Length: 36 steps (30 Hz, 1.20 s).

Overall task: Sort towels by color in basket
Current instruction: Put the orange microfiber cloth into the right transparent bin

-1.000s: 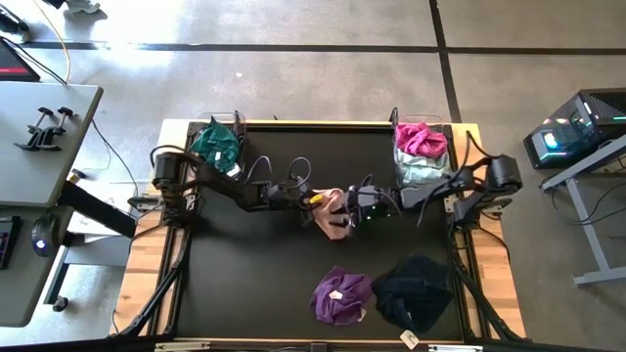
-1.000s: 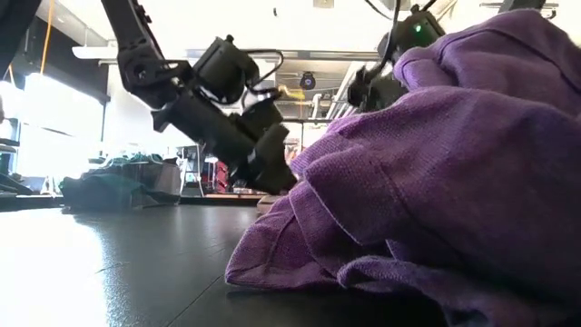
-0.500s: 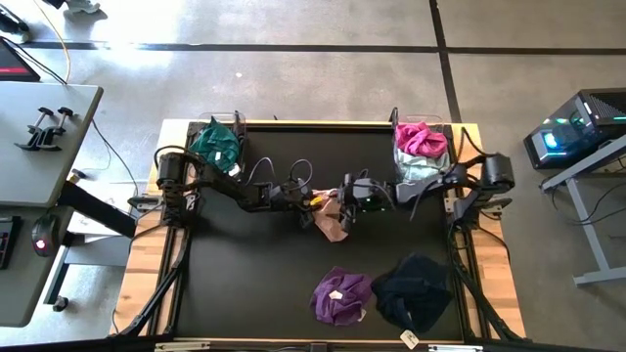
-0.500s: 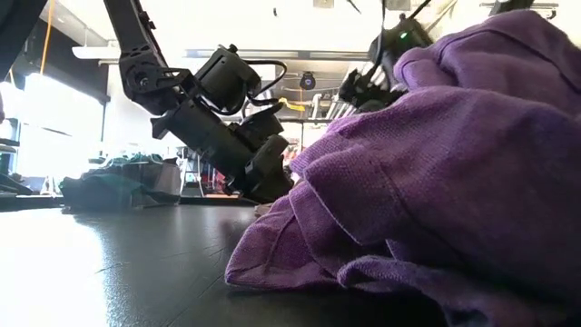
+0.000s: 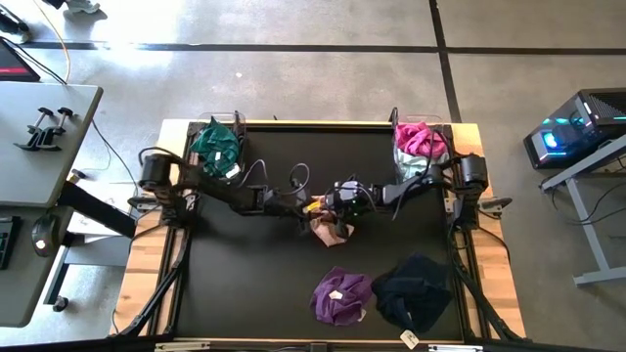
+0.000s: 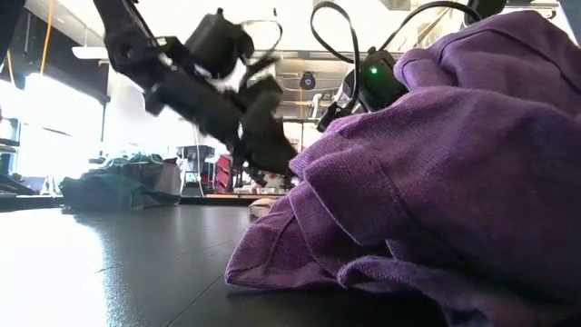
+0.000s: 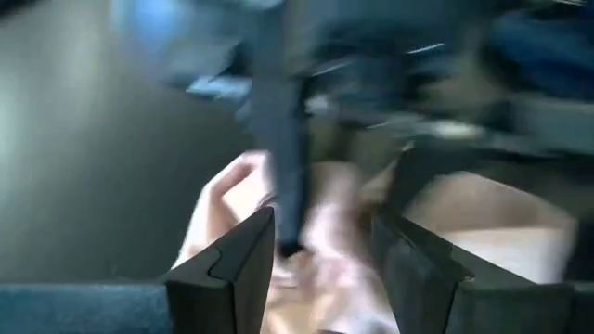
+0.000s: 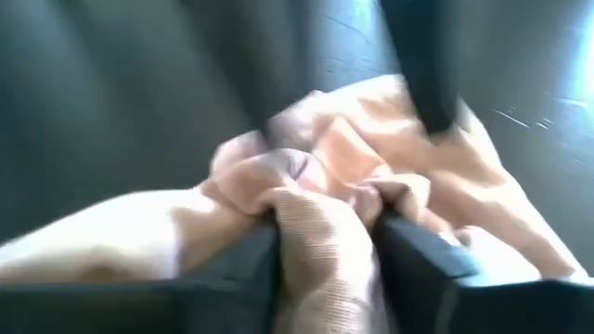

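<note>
A peach-pink towel lies bunched at the table's middle, and both grippers meet over its far end. My left gripper reaches in from the left and my right gripper from the right, only the right one shut on the cloth. A purple towel and a dark navy towel rest on the table near its front edge. Dark green towels fill the far-left basket. Magenta and pale mint towels fill the far-right one. My left gripper is open over the peach-pink towel, coming in slanting from the table's left. My right gripper pinches a raised fold of the towel, several layers, between its fingers, slanting down from the right. The rest of the cloth lies slack on the table.
The far-left basket and far-right basket stand at the table's far corners. In the low view the purple towel fills the foreground. Bare black tabletop lies on the near left.
My right gripper has moved toward the table's left, closing on my left gripper. My left gripper has risen and drawn back slightly to the left. The peach-pink towel has been gathered into a narrower bunch and shifted a little toward the near edge.
</note>
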Motion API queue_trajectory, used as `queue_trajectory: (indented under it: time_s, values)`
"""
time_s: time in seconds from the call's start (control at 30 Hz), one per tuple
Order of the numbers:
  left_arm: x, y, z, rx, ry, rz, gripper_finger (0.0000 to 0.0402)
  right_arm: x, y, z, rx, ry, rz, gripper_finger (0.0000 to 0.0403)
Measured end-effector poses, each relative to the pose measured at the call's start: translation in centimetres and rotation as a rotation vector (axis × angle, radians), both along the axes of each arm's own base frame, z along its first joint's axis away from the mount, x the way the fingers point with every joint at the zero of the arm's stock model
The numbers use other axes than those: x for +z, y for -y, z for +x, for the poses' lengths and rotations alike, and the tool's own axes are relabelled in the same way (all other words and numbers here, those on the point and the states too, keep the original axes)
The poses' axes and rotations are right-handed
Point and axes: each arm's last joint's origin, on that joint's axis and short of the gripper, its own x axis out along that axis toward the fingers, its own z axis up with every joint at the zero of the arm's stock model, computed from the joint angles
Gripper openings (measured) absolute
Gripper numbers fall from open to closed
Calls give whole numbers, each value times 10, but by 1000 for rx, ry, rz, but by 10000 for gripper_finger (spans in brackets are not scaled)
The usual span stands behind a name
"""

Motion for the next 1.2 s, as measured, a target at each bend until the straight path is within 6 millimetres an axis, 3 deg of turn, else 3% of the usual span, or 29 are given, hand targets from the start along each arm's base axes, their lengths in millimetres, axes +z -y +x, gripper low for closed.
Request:
queue_trajectory:
  time_s: [0.1,0.17,0.3,0.43,0.63,0.93,1.2]
  values:
    - [14,21,-2,-164,14,143,170,2,1,-1,-72,-9,19,61]
    - [18,40,-4,-311,13,284,170,4,5,-2,-109,-4,44,21]
    - [12,68,-9,-424,-42,565,170,5,25,-4,-232,2,184,35]
    - [6,77,-7,-381,-45,689,170,5,40,-6,-344,5,333,28]
    - [-12,63,1,-248,-72,736,170,5,49,-9,-343,-6,453,10]
    - [-22,35,5,3,-82,635,168,5,37,-7,-244,-15,439,39]
    - [-29,3,6,-3,-86,345,94,5,19,-4,-121,-11,323,40]
